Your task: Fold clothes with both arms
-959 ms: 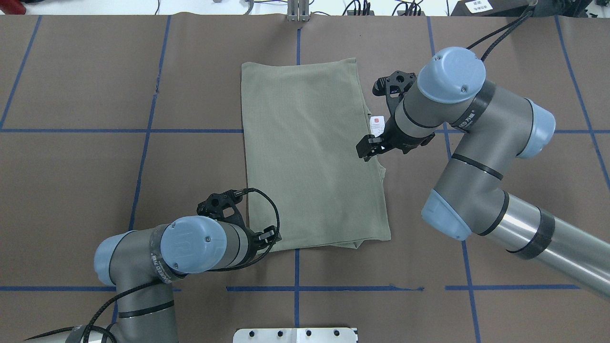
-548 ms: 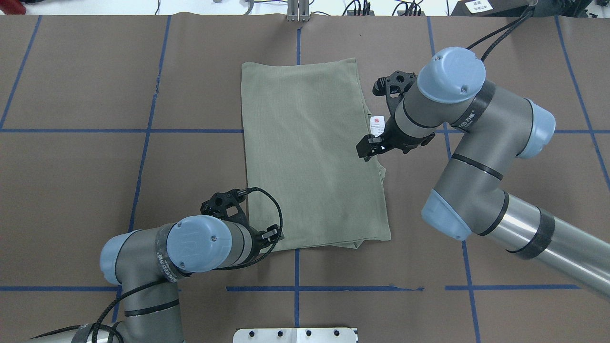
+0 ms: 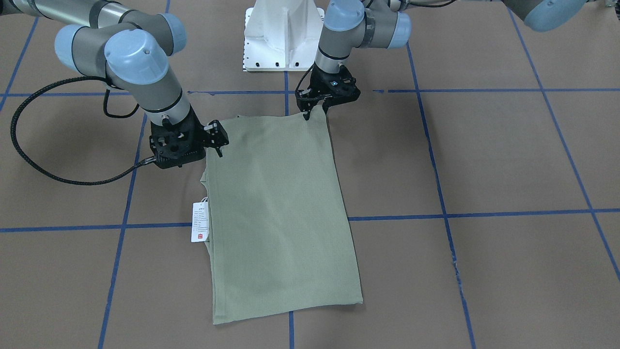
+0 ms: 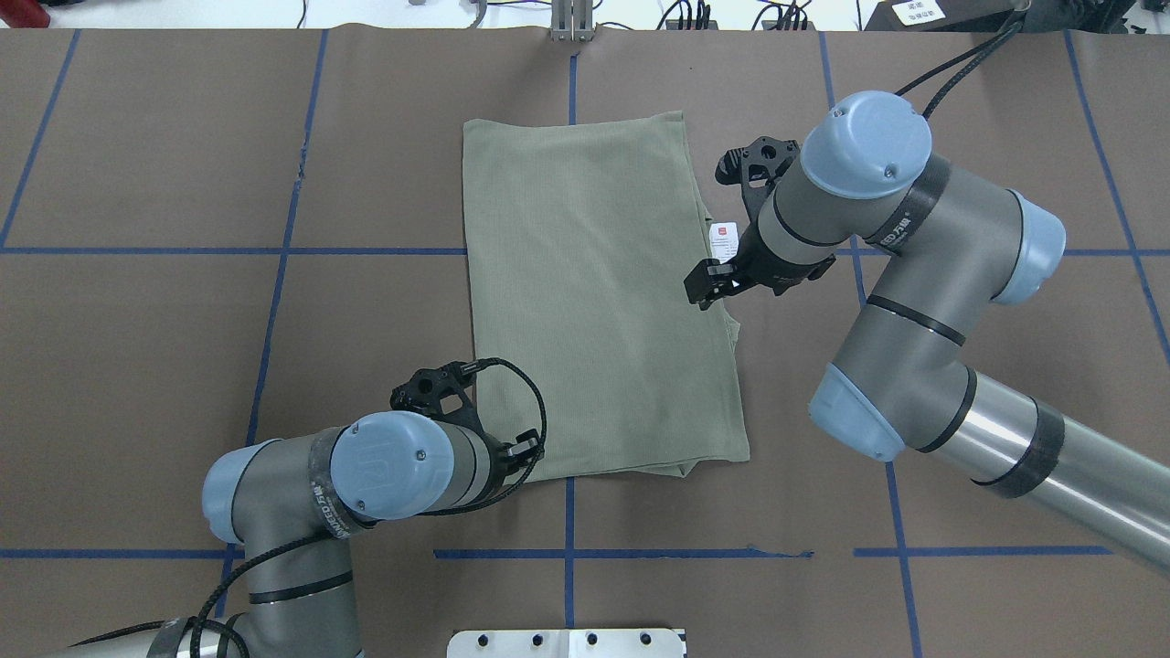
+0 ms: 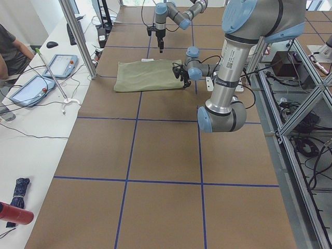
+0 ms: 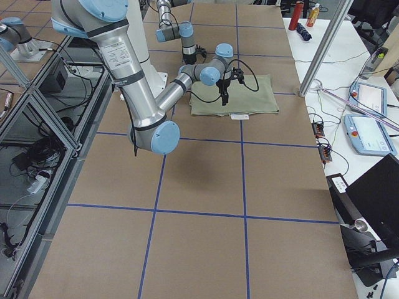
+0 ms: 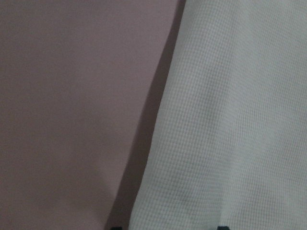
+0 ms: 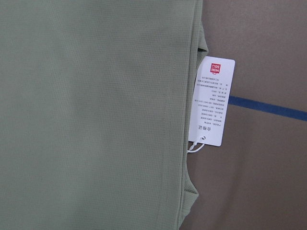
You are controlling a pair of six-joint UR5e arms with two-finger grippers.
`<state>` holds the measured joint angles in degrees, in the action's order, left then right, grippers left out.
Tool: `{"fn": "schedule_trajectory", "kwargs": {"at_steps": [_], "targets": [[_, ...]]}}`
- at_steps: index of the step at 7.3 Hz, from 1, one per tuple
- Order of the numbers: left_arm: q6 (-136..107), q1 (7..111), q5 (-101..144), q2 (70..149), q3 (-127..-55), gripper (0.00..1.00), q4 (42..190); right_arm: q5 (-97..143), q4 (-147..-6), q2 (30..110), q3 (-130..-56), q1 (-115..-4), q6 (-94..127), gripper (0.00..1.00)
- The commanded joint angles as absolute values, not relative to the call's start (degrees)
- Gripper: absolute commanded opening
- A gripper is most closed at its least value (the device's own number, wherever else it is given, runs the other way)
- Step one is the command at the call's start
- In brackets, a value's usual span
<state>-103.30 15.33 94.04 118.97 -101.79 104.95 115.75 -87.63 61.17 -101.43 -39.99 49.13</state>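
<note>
The sage-green shirt lies folded into a long flat rectangle mid-table, also seen in the front view. Its white hang tag with a red mark sticks out at the right edge, clear in the right wrist view. My left gripper is open at the shirt's near-left corner; the left wrist view shows the cloth edge close up between two fingertips. My right gripper is open and empty over the shirt's right edge, just beside the tag.
The brown table cover carries a grid of blue tape lines. The white pedestal base stands at the robot's edge. Side benches hold tablets behind metal posts. An operator sits at the far left of the left view.
My left arm has shifted a little to the right and forward, bringing its gripper closer onto the shirt's near-left corner. The right arm and the shirt have not moved.
</note>
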Motion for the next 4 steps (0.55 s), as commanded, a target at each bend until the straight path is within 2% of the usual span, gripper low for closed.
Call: {"fn": "schedule_trajectory", "kwargs": {"at_steps": [1,4], "targets": [[-103.71,15.29,94.13,119.0,-101.86,0.0,104.94,115.75,-87.63,61.17,-101.34,-39.99,49.13,1.0],[-103.1,15.29,94.48,119.0,-103.96,0.0,104.68,115.75,-87.63,61.26,-101.69,-39.9,49.65,1.0]]}}
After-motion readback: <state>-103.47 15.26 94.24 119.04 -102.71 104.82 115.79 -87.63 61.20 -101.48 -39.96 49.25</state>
